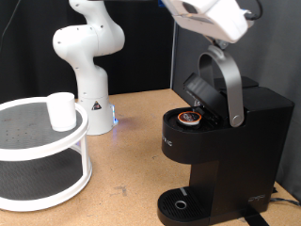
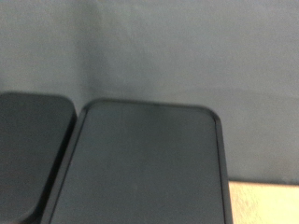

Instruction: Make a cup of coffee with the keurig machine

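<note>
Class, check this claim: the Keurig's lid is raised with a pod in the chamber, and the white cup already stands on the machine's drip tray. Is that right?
Not quite. The cup stands on the top tier of the white round shelf at the exterior view's left, not on the drip tray, which the exterior view shows bare. The keurig machine does have its lid raised with a pod inside.

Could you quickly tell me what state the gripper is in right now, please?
Gripper: fingers not visible in either view, so its state cannot be told; the hand is above the keurig machine, whose lid is raised.
</note>
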Robot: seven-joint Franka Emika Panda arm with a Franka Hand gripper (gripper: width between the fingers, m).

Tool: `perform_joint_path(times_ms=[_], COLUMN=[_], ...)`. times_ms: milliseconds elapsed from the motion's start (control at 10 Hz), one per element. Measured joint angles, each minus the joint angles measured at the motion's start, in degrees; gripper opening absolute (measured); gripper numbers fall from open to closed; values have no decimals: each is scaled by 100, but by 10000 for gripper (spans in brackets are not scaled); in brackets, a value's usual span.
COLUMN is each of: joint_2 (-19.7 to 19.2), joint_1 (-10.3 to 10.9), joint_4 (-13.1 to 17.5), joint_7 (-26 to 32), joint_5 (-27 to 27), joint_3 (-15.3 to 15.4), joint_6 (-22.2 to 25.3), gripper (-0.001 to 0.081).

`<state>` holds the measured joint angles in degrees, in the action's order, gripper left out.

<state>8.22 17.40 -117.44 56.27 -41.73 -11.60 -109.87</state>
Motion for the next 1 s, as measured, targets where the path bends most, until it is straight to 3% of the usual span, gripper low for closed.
perform_joint_path(times_ms=[600, 1000], joint_2=[41, 15], joint_1=[-295, -415], joint_4=[-224, -574], joint_7=[296, 426], joint_5=[881, 1479], joint_3=[-146, -163], joint_6=[-71, -465], gripper=[0, 0])
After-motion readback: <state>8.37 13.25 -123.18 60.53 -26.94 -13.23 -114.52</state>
